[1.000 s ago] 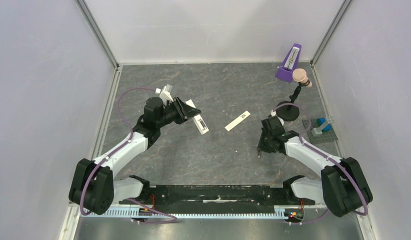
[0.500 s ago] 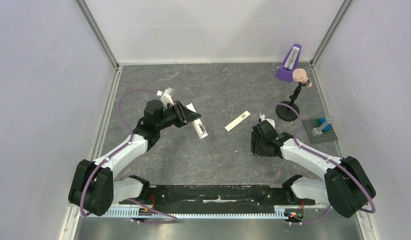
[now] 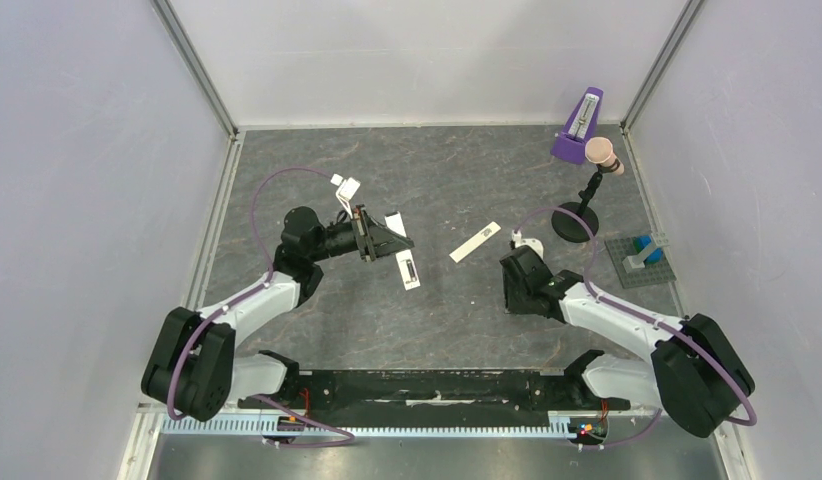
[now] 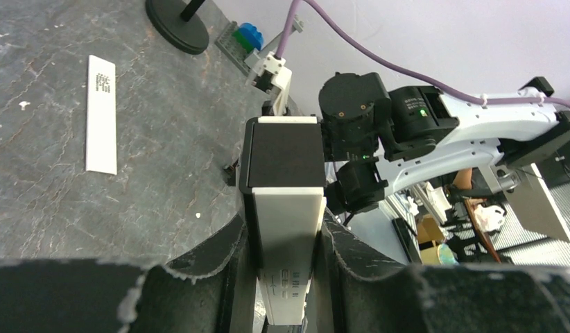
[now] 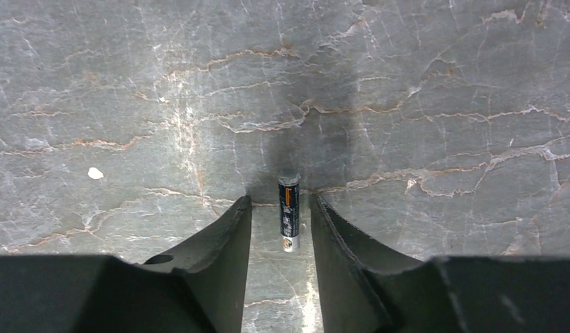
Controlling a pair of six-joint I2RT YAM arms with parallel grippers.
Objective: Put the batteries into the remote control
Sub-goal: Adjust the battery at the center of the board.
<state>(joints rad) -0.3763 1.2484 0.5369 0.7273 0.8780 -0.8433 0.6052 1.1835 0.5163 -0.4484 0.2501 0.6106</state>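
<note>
Remote control (image 4: 285, 208) is being held by the left gripper (image 4: 283, 234), whose jaws are pressing on the broad faces of the white body. It appears to be hanging clear of the table (image 3: 317, 160). It is jutting out past the fingertips with its dark recess (image 4: 286, 156) turned toward the top camera. This looks like a way of presenting the compartment for loading while the other arm is fetching a cell. The flat white cover strip (image 3: 475, 242) is lying apart on the table between the 2 arms, so the compartment is probably standing uncovered.

1 battery (image 5: 289, 220) is lying on the table, lengthwise between the fingers of the right gripper (image 5: 280, 202). Those jaws are standing spread, 1 on each side of the cell with a gap showing on both sides, so nothing is being pinched yet. The gripper is pointing down at the table, seemingly lining up for a pick.

The 2nd battery is not showing in any view. The recess is reading as a plain dark patch, so whether a cell is already sitting inside cannot be told. The remote's orange button is not showing either. From above, the right arm is hiding the battery on the table.
</note>
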